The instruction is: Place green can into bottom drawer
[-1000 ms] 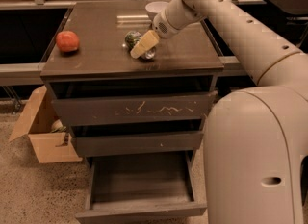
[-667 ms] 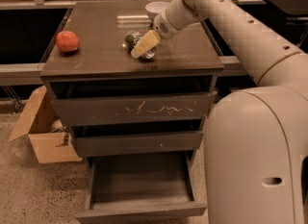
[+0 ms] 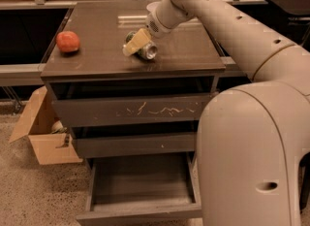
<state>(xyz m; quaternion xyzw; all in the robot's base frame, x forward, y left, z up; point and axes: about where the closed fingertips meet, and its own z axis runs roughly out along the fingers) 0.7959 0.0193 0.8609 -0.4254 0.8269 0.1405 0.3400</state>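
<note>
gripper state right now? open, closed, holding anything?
Gripper: at the green can, which lies on its side on the cabinet top; open or closed cannot be told.

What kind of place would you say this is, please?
Probably an office or lab: a drawer cabinet, a cardboard box on the floor. The gripper is at the can on top.

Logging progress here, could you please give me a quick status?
Gripper at can, lying on cabinet top. Bottom drawer open. Fruit off to the side.
</note>
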